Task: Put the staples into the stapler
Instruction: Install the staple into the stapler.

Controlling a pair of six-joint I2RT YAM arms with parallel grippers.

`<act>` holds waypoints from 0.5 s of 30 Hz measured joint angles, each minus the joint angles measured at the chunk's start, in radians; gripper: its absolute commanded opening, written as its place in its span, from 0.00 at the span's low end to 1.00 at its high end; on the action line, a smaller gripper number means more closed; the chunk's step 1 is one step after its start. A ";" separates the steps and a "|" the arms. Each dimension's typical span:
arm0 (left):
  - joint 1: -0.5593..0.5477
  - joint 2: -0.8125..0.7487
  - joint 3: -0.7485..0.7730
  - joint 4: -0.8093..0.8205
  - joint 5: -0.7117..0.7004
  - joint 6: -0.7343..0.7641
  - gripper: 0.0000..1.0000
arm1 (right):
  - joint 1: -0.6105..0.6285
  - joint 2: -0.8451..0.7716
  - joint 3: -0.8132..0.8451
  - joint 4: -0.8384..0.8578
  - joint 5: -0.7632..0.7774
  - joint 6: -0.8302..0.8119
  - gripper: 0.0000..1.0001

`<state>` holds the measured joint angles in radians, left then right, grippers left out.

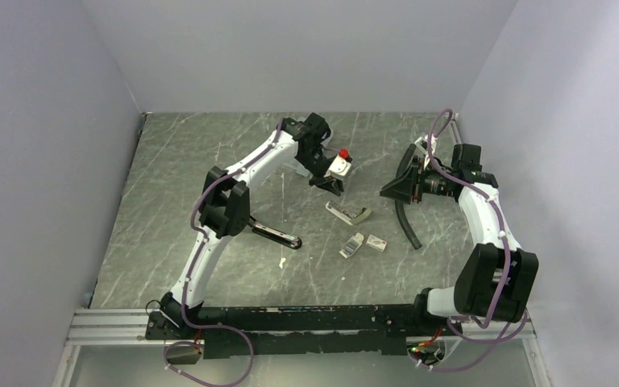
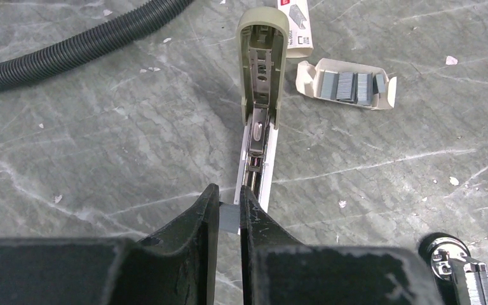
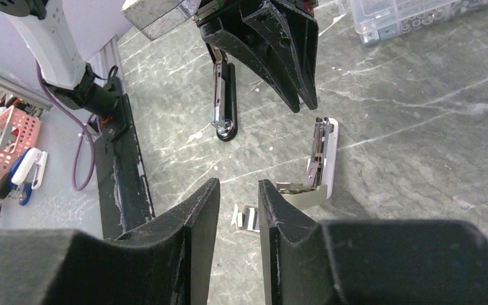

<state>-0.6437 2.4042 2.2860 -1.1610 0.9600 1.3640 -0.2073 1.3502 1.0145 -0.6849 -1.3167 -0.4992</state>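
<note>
1. While the top view hides what the left end effector [image 2: 229, 194] carries, its own wrist view shows the fingers pinched narrow on a small grey strip of staples [image 2: 229, 217]. The strip is low over the near end of the stapler [image 2: 258, 136]. Whether it touches the stapler cannot be told.
2. The same view shows the stapler lying open on the surface [image 1: 193, 161], with its beige lid swung away from the white base and the channel exposed.
3. Just beside the lid sits the tray [image 2: 304, 71] with more staples in it. The sleeve [image 2: 295, 22] lies just beyond the lid's tip, partly hidden by it. In the top view these two are only small pale shapes.
4. The right wrist view shows the right end effector [image 3: 238, 187] with its fingers parted and nothing between them, above the surface near the stapler's lid. It sees the left end effector from the opposite side.
5. That view also shows the clear case [image 3: 413, 16] at its far edge and a pink basket [image 3: 0, 133] off the surface.
6. A black stapler [image 3: 223, 101] lies well apart from the open one, towards the left arm.
7. The top view shows both arms reaching mid-surface, and a black hose [image 1: 407, 222] beside the right arm.
</note>
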 measured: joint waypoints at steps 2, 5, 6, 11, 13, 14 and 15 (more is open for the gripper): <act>0.001 0.001 -0.007 0.002 0.011 0.001 0.11 | 0.000 0.002 0.000 -0.004 0.000 -0.004 0.33; 0.001 0.002 -0.015 0.006 0.020 0.005 0.11 | 0.000 0.005 0.000 -0.005 0.000 -0.008 0.33; 0.001 0.002 -0.019 0.008 0.023 0.005 0.11 | 0.000 0.006 0.000 -0.006 0.000 -0.009 0.33; 0.001 0.009 -0.046 0.021 0.038 0.012 0.12 | 0.000 0.006 0.000 -0.007 0.000 -0.010 0.33; 0.001 0.012 -0.064 0.022 0.042 0.024 0.12 | 0.000 0.006 0.000 -0.007 0.000 -0.011 0.32; 0.001 0.013 -0.072 0.023 0.046 0.030 0.12 | 0.000 0.006 0.000 -0.008 0.000 -0.011 0.32; 0.001 0.014 -0.080 0.022 0.049 0.032 0.12 | 0.000 0.006 0.000 -0.008 0.000 -0.012 0.32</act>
<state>-0.6430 2.4187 2.2059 -1.1389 1.0088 1.3964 -0.2073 1.3560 1.0145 -0.6926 -1.3163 -0.5110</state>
